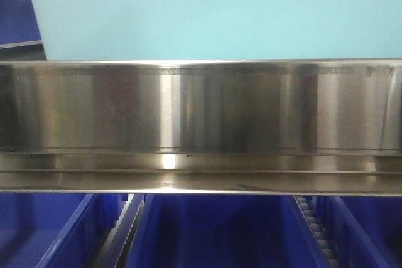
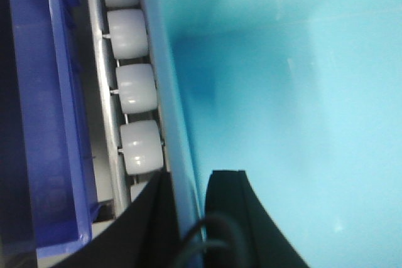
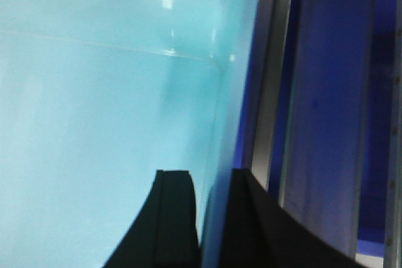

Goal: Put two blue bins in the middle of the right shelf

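Bins first: in the front view one light blue bin [image 1: 213,14] sits up high, just behind one shiny steel rail [image 1: 201,111]. Parts of three dark blue bins [image 1: 220,230] show on the level below, with one roller track [image 1: 317,233] between two of them. I think the job is only partly done. The light bin is held on both sides and not let go yet. I cannot tell if this is the right shelf's middle level, or where a second bin is. In the left wrist view the left pincer [image 2: 185,183] is nearly closed. Its two black fingers pinch one side wall of the light bin, one finger inside and one outside. Four white rollers [image 2: 135,89] run just beside that wall, and one dark blue box [image 2: 44,123] stands past them. In the right wrist view the right pincer [image 3: 210,183] pinches the other side wall the same way. One metal strip [image 3: 270,92] and one dark blue crate [image 3: 326,123] stand just beside it.
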Tool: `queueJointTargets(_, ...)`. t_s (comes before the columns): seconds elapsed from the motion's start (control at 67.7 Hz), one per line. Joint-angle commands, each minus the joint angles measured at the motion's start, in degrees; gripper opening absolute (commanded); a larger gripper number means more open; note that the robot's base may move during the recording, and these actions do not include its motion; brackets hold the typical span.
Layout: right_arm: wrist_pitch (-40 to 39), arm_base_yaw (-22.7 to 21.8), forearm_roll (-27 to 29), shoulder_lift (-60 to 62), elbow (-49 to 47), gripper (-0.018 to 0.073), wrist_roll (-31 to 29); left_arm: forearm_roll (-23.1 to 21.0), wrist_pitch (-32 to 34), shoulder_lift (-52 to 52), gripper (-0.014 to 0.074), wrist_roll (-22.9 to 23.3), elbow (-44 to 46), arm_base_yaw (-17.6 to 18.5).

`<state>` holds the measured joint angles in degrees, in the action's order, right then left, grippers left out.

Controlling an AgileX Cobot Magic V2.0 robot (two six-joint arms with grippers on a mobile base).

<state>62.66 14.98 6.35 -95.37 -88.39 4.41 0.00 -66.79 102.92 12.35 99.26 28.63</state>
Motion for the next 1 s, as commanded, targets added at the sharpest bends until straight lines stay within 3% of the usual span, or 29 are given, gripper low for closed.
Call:
queueJointTargets(0.0,0.7,-0.6,-2.8,0.0,-0.4,-0.0151,-0.9,1.7,-0.6,-0.2,-0.0111,-0.2,0.5,-0.3)
queueJointTargets(0.251,2.4,-0.6,-2.8,0.9,-0.4,-0.0152,-0.9,1.2,-3.2,-0.6,-0.0111,-0.2,1.5,-0.3)
queueJointTargets(0.473,2.4,-0.6,-2.8,4.9,-1.3,-0.0152,-0.9,-1.8,-3.2,-3.0,-0.0111,-0.2,4.7,-0.3)
queueJointTargets(0.989,5.6,-0.6,-2.8,12.5,-17.9,-0.0152,-0.9,-2.9,-3.2,-13.9,-0.0111,-0.2,13.2,-0.3)
